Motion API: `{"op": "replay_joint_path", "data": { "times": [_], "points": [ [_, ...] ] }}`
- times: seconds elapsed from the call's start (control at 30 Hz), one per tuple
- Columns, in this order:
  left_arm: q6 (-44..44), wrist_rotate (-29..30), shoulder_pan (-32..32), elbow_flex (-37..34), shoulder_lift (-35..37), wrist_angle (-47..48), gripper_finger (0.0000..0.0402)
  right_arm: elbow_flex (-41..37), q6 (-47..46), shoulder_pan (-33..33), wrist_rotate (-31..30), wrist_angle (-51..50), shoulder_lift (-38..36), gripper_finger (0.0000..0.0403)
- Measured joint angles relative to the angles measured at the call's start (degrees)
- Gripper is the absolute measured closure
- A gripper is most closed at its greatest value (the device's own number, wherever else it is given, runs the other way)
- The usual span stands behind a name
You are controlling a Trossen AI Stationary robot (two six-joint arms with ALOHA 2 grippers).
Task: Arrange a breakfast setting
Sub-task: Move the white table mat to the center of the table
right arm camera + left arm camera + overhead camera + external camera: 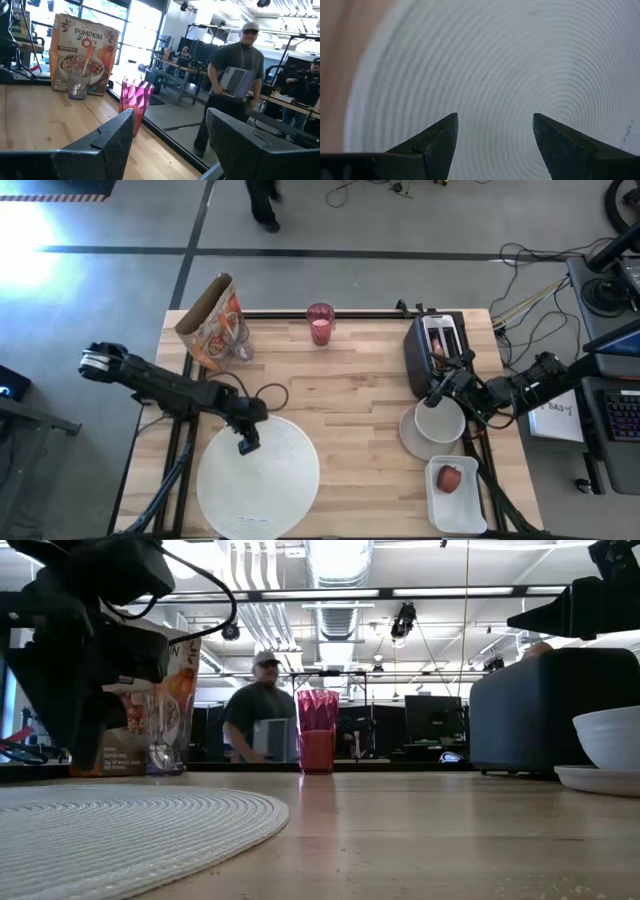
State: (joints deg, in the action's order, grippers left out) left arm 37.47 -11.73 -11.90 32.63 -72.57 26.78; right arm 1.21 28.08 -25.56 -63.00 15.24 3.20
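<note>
Left gripper (247, 446) sits low over the round white ribbed mat (258, 477), on the 11 o'clock side of the mat's centre; jaws apart, nothing between them, ribbed surface visible through the gap in the left wrist view. Can't tell from the low view whether the fingertips touch the mat.

Right gripper (432, 395) hovers at the table's 3 o'clock side, between the black toaster (438, 351) and the small white bowl (440, 420); jaws wide apart, empty. Bowl sits on a white plate (410, 439) just at the toaster's 6 o'clock.

Red apple (450, 478) lies in the white rectangular tray (458, 498), table's 4 o'clock corner. Pink tumbler (320, 324) stands upright at the 12 o'clock edge. Cereal bag (211, 318) stands at 11 o'clock, with a clear glass (240, 346) holding what looks like a spoon just beside it.

A person (235, 80) walks in the room beyond the table.
</note>
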Motion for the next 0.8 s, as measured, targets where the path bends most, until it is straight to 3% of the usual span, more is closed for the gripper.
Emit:
{"op": "replay_joint_path", "data": {
  "times": [0.4,0.63,0.8],
  "points": [
    [4.00,7.04,-3.37,6.26,-12.14,5.10,0.0161,0.02,0.00,-0.02,0.00,0.00,-0.02,0.0165],
    [-1.13,14.89,-3.37,10.30,-17.45,8.10,0.0161,0.01,0.00,-0.02,0.00,-0.01,0.00,0.0165],
    [-4.58,16.76,-2.84,13.21,-20.94,8.18,0.0161,0.00,0.00,0.00,0.00,0.00,0.00,0.0165]
  ]
}}
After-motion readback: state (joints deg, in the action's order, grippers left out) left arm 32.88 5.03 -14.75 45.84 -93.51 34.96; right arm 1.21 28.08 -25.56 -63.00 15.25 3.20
